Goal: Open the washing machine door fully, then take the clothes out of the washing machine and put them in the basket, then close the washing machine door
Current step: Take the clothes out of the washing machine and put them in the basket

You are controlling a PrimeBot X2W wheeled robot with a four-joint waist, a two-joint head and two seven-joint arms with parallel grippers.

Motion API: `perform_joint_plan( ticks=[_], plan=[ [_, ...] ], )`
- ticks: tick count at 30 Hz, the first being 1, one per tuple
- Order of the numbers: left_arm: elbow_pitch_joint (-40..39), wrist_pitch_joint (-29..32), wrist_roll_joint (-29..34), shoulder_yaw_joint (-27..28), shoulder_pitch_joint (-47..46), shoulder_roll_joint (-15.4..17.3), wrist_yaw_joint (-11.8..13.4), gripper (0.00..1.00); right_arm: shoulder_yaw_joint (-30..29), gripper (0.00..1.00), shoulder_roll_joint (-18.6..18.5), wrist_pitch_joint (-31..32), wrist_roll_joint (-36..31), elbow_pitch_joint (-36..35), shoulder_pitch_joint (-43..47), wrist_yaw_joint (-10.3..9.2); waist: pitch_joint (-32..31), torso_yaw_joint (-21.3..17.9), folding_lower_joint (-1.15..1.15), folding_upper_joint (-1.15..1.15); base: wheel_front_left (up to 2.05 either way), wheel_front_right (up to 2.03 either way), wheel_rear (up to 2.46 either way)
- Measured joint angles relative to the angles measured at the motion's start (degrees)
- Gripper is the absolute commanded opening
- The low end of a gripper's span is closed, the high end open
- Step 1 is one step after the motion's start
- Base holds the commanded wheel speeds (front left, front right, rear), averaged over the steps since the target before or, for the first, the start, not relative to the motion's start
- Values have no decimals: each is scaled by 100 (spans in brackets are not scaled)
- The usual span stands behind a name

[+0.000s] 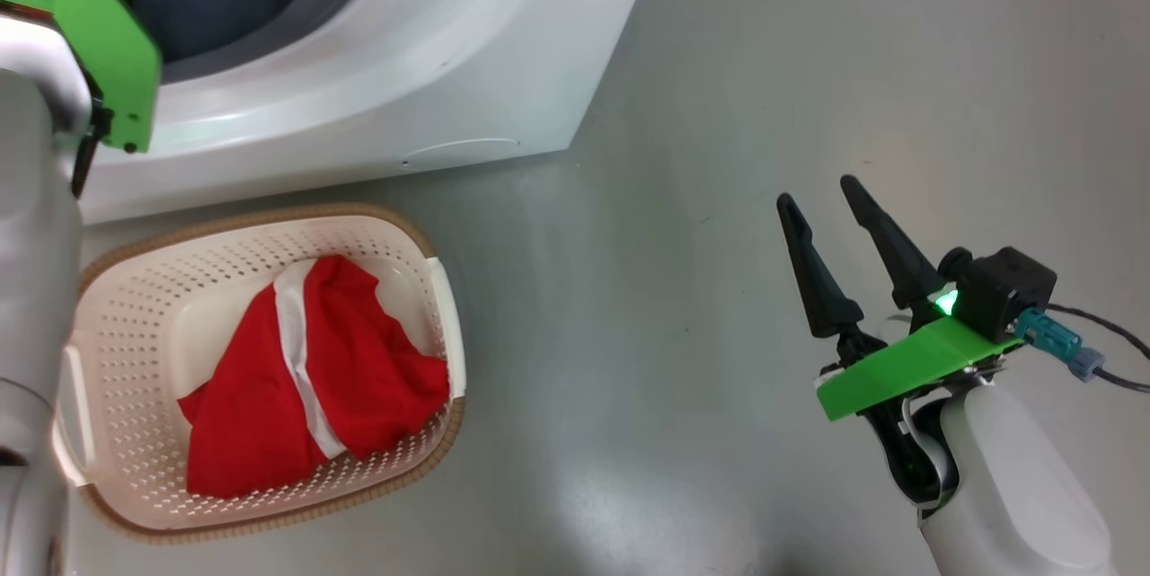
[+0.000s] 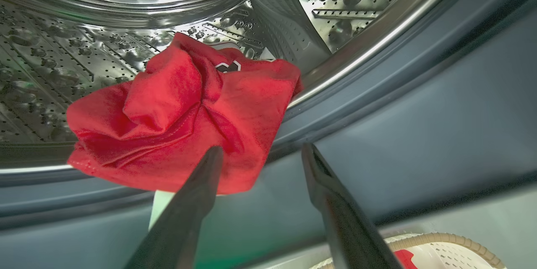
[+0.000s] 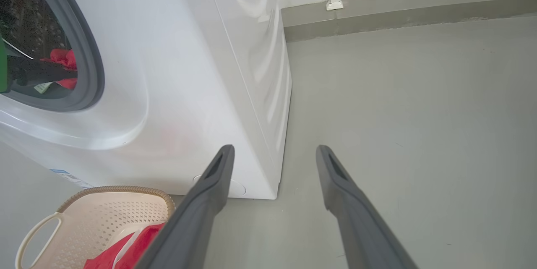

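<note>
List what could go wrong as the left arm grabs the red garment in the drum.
1. The left jaws stand open at the near edge of the red garment, one finger over cloth, the other over the grey seal: closing may catch a thin fold that slips, or nip the seal.
2. The garment drapes over the drum lip; pulling might snag it or drop it short of the basket.

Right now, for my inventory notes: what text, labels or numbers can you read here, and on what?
Nothing is legible.
Clothes in the washing machine: black white-outlined lettering, folded away, unreadable.
Blue label low on its front: too small.
White tag by those clothes: blurred.
</note>
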Motion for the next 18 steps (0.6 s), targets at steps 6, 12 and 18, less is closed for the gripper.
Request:
perform_joint_plan(
  ticks=[6, 12, 18],
  plan=[
    [81, 94, -18, -47, -82, 119, 0, 100, -2, 100, 12, -1, 1, -3, -80, 0, 114, -122, 0, 0, 0, 0, 0],
    [121, 132, -59, -102, -130, 263, 47, 100, 12, 100, 51, -1, 1, -3, -81, 0, 179, -214, 0, 0, 0, 0, 0],
    [145, 177, -120, -130, -135, 389, 108, 100, 14, 100, 47, -1, 2, -7, -87, 0, 206, -247, 0, 0, 0, 0, 0]
  ],
)
